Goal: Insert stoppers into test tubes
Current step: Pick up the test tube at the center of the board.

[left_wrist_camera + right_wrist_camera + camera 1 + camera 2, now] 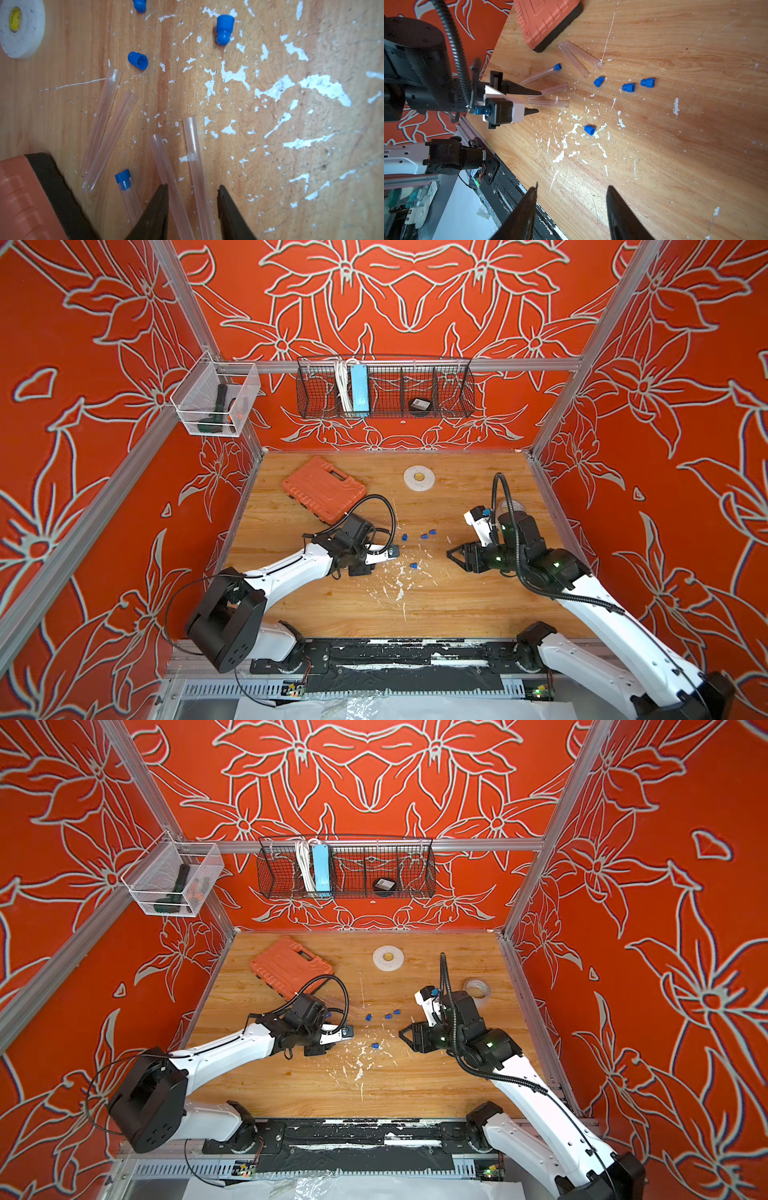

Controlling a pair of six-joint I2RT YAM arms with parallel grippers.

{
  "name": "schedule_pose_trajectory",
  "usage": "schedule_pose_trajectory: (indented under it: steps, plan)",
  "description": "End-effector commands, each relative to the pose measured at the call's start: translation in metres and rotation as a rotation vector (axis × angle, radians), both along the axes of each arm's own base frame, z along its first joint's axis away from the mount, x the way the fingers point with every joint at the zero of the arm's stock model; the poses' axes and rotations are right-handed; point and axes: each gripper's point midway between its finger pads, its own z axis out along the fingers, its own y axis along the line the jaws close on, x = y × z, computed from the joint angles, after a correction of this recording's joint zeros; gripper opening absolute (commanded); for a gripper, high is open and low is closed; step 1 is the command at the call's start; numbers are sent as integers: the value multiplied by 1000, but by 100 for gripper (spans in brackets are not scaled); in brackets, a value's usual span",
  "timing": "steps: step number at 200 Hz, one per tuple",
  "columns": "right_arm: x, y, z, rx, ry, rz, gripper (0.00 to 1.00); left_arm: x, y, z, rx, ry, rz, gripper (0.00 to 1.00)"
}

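Several clear test tubes lie on the wooden table near the orange case. One test tube [129, 199] has a blue stopper [122, 179] in its mouth. Two bare tubes [101, 124] lie side by side. My left gripper [193, 187] is open low over the table, and two more tubes [166, 166] run between its fingers. It also shows in both top views [392, 551] [347, 1031]. Several loose stoppers [628, 87] [424, 536] lie beyond the tubes, and one stopper [589, 129] sits among the paint flecks. My right gripper [572, 188] [451, 553] hangs open over bare wood, holding nothing.
An orange tool case [324, 489] lies at the back left, close behind the tubes. A white tape roll [419, 478] sits at the back middle and a second roll [477, 990] behind the right arm. A wire basket [384, 385] hangs on the back wall.
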Motion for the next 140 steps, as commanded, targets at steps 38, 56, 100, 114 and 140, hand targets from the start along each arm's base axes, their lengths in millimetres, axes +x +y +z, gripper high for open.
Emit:
schedule_pose_trajectory:
  steps: [38,56,100,114,140]
  plan:
    - [-1,2,1,6,-19,21,54,0,0,-20,83,79,22,35]
    - [-1,2,1,9,-16,24,54,2,-1,-24,88,88,28,34]
    - [-2,3,-2,10,-8,35,54,4,2,-37,129,110,47,33]
    - [-3,4,-2,9,-7,41,54,6,3,-39,139,111,58,32]
    - [-4,4,-3,9,-5,44,54,6,5,-44,156,119,65,31]
